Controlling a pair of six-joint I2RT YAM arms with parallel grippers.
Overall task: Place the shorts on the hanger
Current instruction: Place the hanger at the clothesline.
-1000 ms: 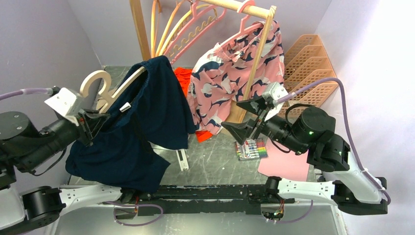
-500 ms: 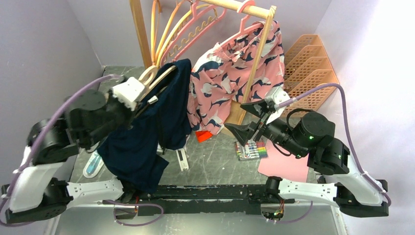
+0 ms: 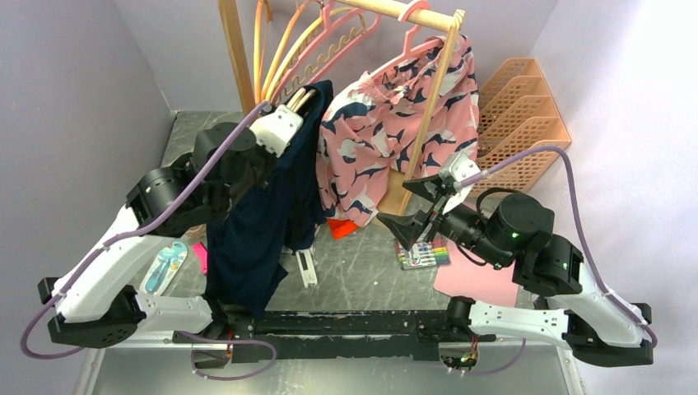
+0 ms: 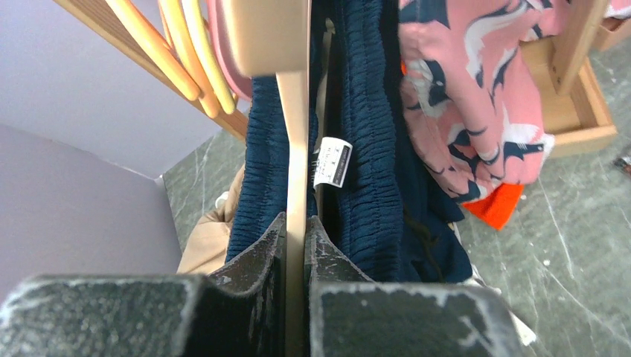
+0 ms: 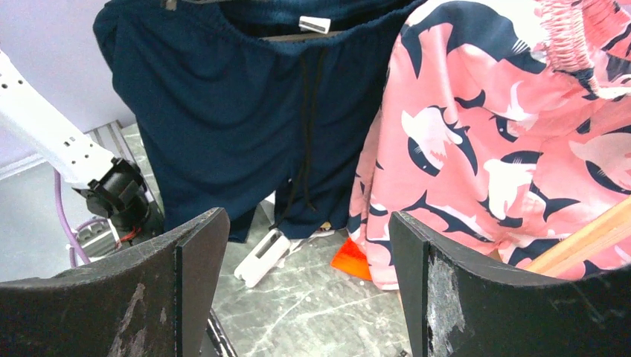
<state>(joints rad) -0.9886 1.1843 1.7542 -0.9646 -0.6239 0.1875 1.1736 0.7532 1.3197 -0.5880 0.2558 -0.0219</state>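
We've got the left claw (image 4: 295, 232) clamped on the hanger (image 4: 294, 149) up by the rack (image 3: 239, 58), with the shorts (image 5: 223, 111) draped over it, right beside the pink shorts (image 5: 506, 149). The right claw (image 5: 305, 223) is wide open, holding nothing.

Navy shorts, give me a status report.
Left gripper shut on hanger. Right gripper open, empty. Navy shorts hang on hanger. Close alongside: pink shorts.
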